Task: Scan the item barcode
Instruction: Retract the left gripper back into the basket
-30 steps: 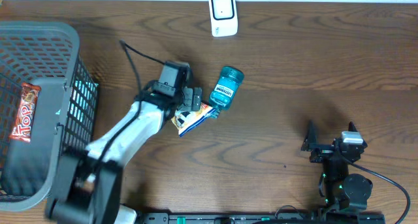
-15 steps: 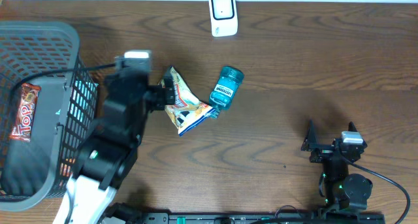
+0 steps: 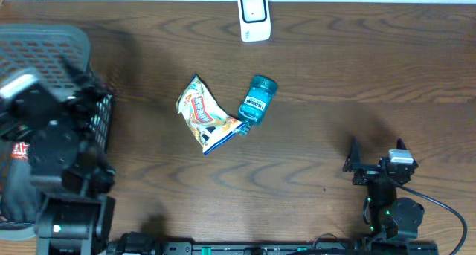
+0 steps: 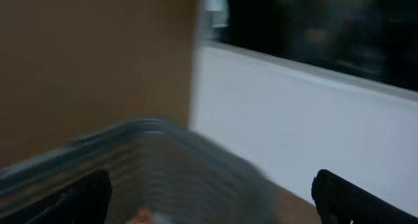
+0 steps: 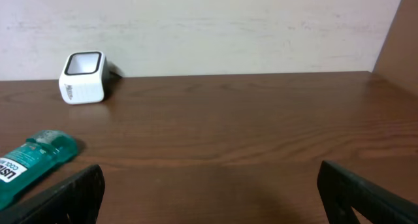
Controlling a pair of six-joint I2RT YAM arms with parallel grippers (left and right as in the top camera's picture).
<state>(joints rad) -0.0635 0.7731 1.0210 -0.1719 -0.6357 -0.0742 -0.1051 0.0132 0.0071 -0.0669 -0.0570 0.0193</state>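
Black jaws of left gripper (image 4: 209, 201) spread wide and empty at grey plastic mesh basket (image 3: 52, 43), left edge of overhead view; right gripper (image 3: 377, 155) equally wide, empty, lower right. Centre frame: crinkled yellow-and-white snack packet (image 3: 202, 120) against lying teal mouthwash bottle (image 3: 257, 100), below white box-shaped scanner (image 3: 253, 15) at top edge.

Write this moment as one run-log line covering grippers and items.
left gripper open, empty, over basket | right gripper open, empty | snack bag on table beside mouthwash bottle | scanner at far edge, nothing held before it
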